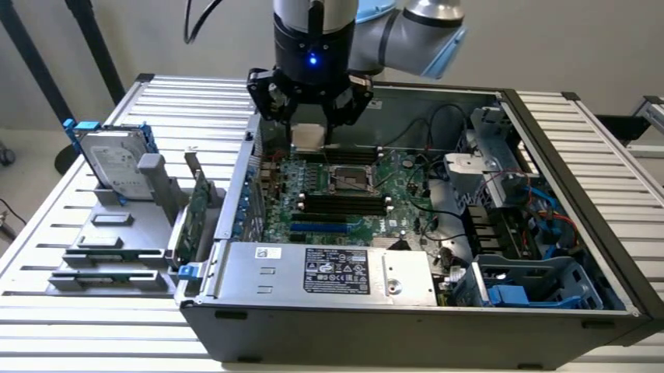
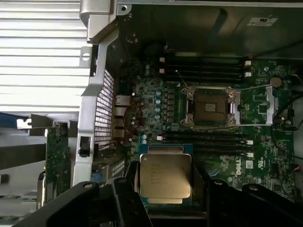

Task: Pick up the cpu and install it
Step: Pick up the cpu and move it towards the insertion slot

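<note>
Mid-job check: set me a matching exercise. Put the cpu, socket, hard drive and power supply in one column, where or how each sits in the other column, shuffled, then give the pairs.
1. cpu
2. socket
3. hard drive
4. power supply

A. upright in the grey rack outside the case
B. held in the claw above the motherboard
C. lying inside the case, along the wall nearest the exterior view
D. open on the motherboard, nothing seated in it

Pairs: 1-B, 2-D, 3-A, 4-C
</note>
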